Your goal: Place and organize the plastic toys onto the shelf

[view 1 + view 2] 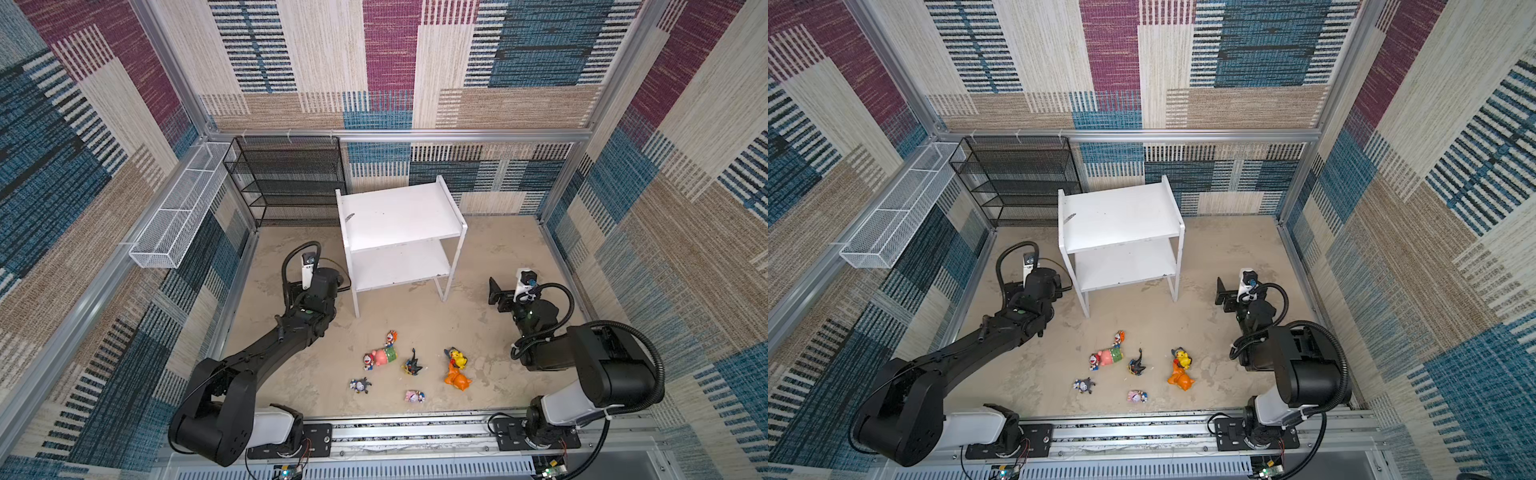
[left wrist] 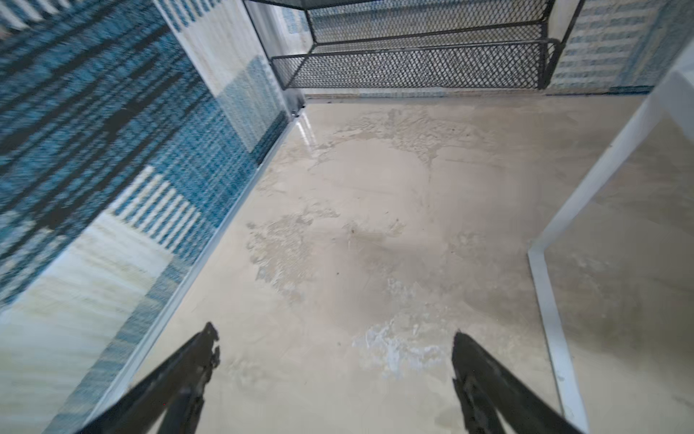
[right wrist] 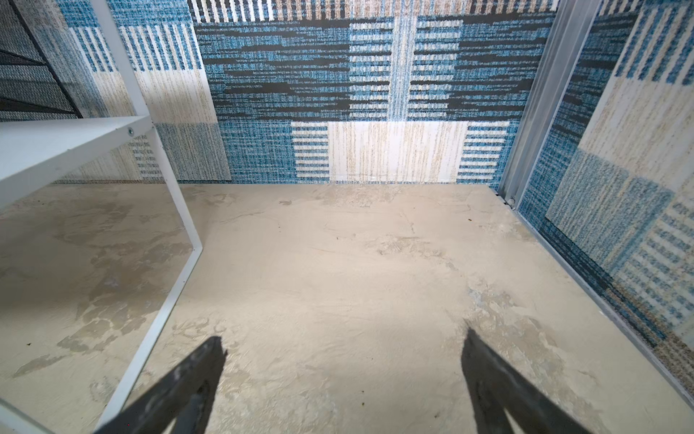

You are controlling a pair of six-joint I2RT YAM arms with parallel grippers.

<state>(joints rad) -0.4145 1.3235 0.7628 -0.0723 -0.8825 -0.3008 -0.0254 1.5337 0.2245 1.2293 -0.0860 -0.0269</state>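
Black left jaws wide apart, empty, right jaws likewise, both above beige floor (image 2: 375, 225)

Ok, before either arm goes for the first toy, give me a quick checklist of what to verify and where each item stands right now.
1. Left gripper open, nothing between the jaws: ok.
2. Right gripper open, nothing between the jaws: ok.
3. Shelf top board free for toys: ok. Lower board is partly hidden: cannot tell.
4. All eight plastic toys in sight on the floor in front of the shelf, in both top views: ok.
5. Toys spaced for a clean grasp: not ok. The pink-and-green toy has a tiny one crowded against it.
6. A toy in either wrist view: not ok.
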